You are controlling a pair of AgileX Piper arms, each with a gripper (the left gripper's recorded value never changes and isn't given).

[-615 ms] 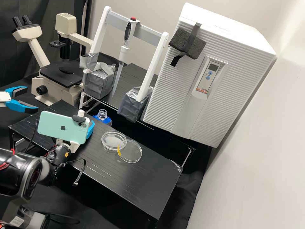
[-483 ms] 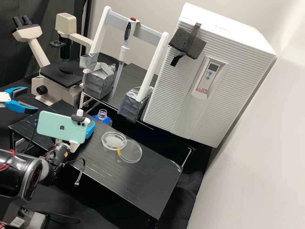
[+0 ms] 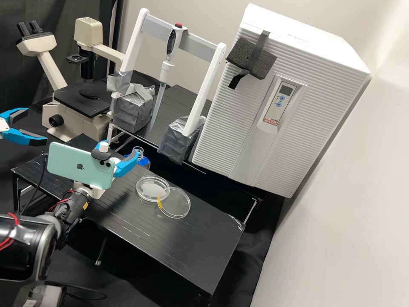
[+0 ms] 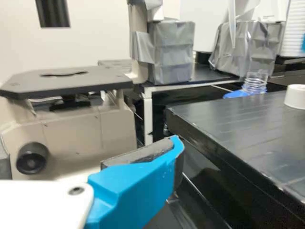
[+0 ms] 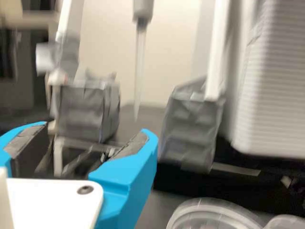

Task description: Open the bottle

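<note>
Nearest the high camera, the mint-green phone (image 3: 79, 164) clamped on my right wrist shows a small dark logo on its back and hides much of that hand. My right pincer (image 5: 89, 143) has its blue fingers spread wide with nothing between them, above the far left part of the low black table (image 3: 183, 238). On the table beside it lie two clear petri dishes (image 3: 152, 187), overlapping, with a yellow mark (image 3: 159, 201) where they meet.

The bottle (image 3: 139, 154) stands upright at the table's far edge. It has a clear threaded neck over a blue body, and the neck looks open at the top. In the high view one of my right fingertips crosses in front of it, and I cannot tell whether they touch.

My left pincer (image 3: 36, 124) hangs off the table's left side, fingers apart and empty, near the microscope (image 3: 64, 102). Behind the bottle a pipette (image 3: 165, 68) hangs from a white stand (image 3: 204, 81) whose feet are wrapped in grey tape.

Farthest right, the white ribbed cabinet (image 3: 238, 119) carries a panel (image 3: 279, 104) with a small screen, two blue buttons and a red label whose print is too small to read. A black foam pad (image 3: 251, 57) is strapped above it.
</note>
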